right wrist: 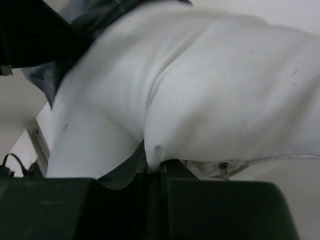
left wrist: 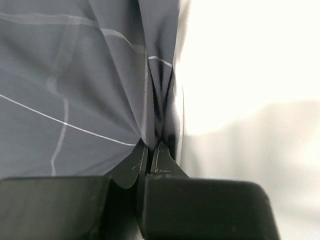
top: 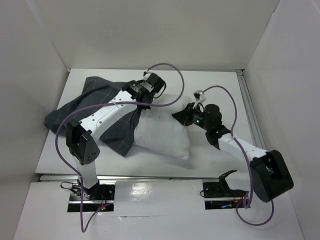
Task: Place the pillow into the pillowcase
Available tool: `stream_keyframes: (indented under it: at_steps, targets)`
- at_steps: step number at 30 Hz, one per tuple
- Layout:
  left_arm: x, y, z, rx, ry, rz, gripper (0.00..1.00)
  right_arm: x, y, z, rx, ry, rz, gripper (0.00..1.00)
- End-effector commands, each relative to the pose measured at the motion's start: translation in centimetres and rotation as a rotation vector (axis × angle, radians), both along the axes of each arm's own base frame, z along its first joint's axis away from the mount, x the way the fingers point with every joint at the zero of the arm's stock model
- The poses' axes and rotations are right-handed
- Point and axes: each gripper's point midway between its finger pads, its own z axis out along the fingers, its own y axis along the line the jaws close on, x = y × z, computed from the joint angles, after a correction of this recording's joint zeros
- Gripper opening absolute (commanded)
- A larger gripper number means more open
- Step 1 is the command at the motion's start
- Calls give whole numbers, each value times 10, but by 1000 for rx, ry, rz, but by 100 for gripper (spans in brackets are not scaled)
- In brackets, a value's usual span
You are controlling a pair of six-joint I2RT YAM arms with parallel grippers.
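The white pillow [top: 162, 134] lies mid-table, its left part inside the dark grey checked pillowcase [top: 82, 107], which spreads to the left. My left gripper [top: 144, 103] is shut on a fold of the pillowcase [left wrist: 90, 100] at its open edge, next to the pillow [left wrist: 240, 65]. My right gripper [top: 181, 116] is shut on a pinch of the pillow [right wrist: 210, 100] at its right end; a small zipper pull [right wrist: 223, 170] shows beside the fingers. The left arm lies across the pillowcase and hides part of it.
White walls enclose the table [top: 215, 85] at the back and both sides. Purple cables [top: 167, 67] loop above both arms. A metal rail [top: 250, 110] runs along the table's right edge.
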Motion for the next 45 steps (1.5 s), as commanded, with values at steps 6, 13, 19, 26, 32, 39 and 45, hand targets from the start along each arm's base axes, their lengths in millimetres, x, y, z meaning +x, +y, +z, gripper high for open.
stream_keyframes:
  at_steps: [6,13,19,26,32,39,45]
  targets:
    - [22,-172,191,-462,-412,-542,0,28,-43,227,-8,-596,-241,0]
    - [-29,-202,331,-813,-686,-861,0,5,-91,370,12,-962,-475,0]
    - [-55,-171,368,-973,-770,-890,0,-32,-64,438,14,-1244,-297,0]
    - [-3,-93,207,-867,-531,-399,0,-18,88,294,-15,-870,341,0]
    - [-9,-1,57,-901,-284,-41,0,-59,179,230,-41,-754,551,0]
    - [-28,60,8,-920,-270,198,0,-131,229,177,-33,-672,922,28]
    - [-33,102,12,-917,-336,330,0,-144,192,245,-31,-899,828,98]
